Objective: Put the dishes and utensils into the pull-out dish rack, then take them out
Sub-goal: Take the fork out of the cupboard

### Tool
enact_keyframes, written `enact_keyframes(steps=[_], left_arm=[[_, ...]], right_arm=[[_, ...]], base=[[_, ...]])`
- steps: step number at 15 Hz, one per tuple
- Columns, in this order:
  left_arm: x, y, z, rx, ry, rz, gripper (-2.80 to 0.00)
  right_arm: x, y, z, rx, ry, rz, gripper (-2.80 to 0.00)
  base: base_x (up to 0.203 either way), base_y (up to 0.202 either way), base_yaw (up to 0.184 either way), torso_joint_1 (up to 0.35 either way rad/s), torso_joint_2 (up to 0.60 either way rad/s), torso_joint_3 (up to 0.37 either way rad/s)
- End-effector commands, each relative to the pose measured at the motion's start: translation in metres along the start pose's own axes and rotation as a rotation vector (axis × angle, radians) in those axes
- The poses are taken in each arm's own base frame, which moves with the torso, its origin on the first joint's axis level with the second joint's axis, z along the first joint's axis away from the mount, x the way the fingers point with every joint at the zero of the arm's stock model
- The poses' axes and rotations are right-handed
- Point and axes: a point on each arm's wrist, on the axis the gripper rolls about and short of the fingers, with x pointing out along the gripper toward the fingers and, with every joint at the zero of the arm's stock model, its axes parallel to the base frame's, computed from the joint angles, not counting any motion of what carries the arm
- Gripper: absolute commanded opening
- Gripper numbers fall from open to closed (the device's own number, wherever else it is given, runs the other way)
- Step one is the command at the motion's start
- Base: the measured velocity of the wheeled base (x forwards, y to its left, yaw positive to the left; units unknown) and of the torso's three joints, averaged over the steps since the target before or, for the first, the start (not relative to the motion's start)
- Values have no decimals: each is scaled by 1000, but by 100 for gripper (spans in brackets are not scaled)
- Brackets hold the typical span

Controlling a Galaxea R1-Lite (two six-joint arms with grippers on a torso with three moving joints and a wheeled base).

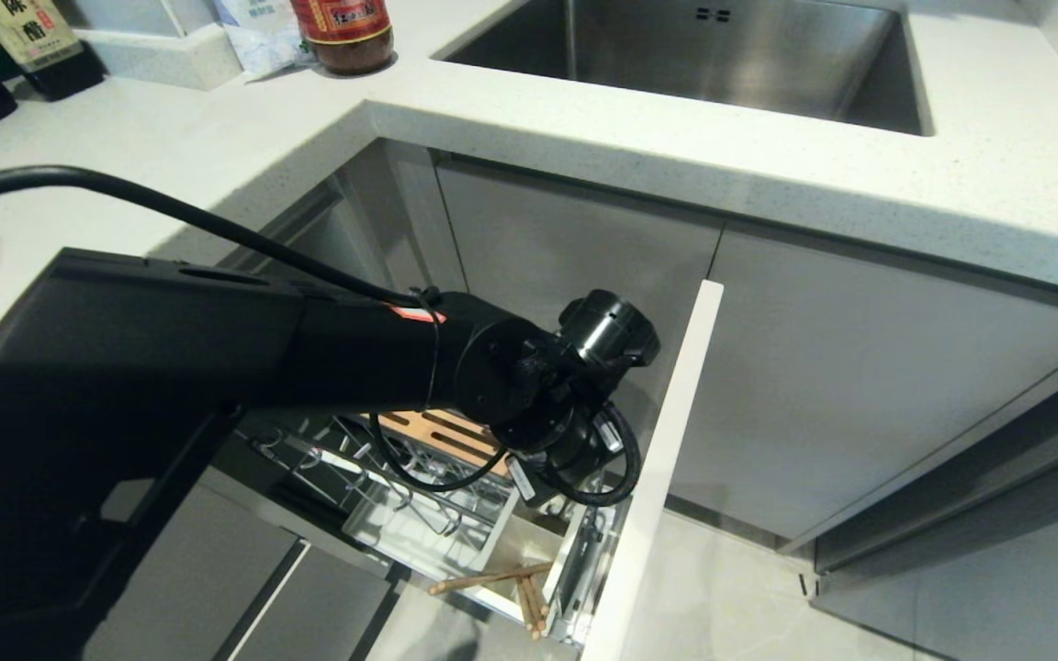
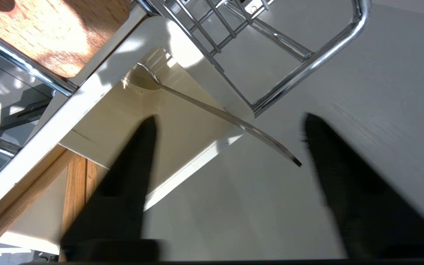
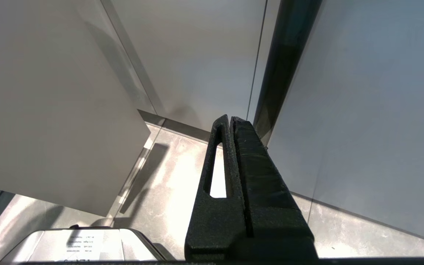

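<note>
Your left gripper (image 2: 226, 125) hangs over the white utensil cup (image 2: 98, 92) in the pull-out rack (image 1: 419, 523), jaws apart, empty. Fork (image 2: 212, 110) stands tilted inside the cup, handle sticking out; chopsticks (image 1: 515, 588) lie w/ ends in the rack's front corner. Right gripper (image 3: 232, 125) parked, jaws together.

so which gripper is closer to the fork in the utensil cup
Left. The left gripper hangs open right over the fork, its handle between the fingers. The right gripper is shut, down by the cabinet doors, away from the rack.
</note>
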Motion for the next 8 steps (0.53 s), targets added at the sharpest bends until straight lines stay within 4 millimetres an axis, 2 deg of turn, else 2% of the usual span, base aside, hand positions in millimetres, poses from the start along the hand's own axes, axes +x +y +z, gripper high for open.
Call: enact_keyframes(steps=[1,8], left_arm=[[1,0,0,-5,0,6,-280],[1,0,-2,2,1,7,-280]], right_arm=[[0,0,0,0,0,0,-280],[0,0,0,1,0,0,-280]], base=[[0,0,0,0,0,0],[0,0,0,0,0,0]])
